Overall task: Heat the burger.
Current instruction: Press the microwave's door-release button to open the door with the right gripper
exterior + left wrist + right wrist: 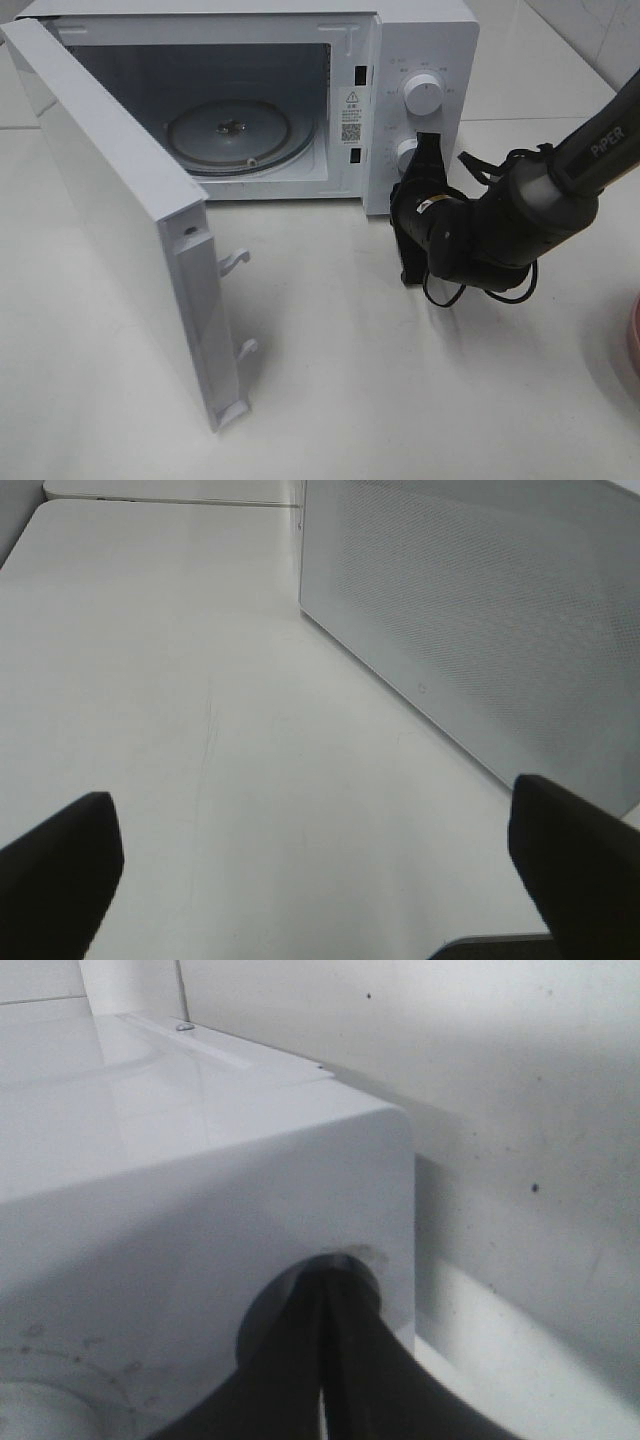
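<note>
- Exterior high: we see the microwave (pixel 420 40) with its door (pixel 110 220) swung wide, presumably to take food; the cavity holds only the glass turntable (pixel 240 135)
- The right gripper (pixel 426 148) presses pinched shut against the lower dial (pixel 403 153); a pink plate (pixel 634 340) shows at the frame's edge, and we find the burger nowhere
- Left wrist: the left gripper (pixel 315 825) hangs spread wide and empty above the table (pixel 150 680), beside a perforated panel (pixel 480 610), probably the door's outer face
- Right wrist: its closed fingers (pixel 300 1360) meet at the dial on the microwave's front corner

Your microwave (pixel 420 40) stands far on the table (pixel 400 400), door (pixel 110 210) swung near-left, turntable (pixel 235 135) inside; the right gripper (pixel 428 142) meets the lower knob (pixel 404 153) at its right.
</note>
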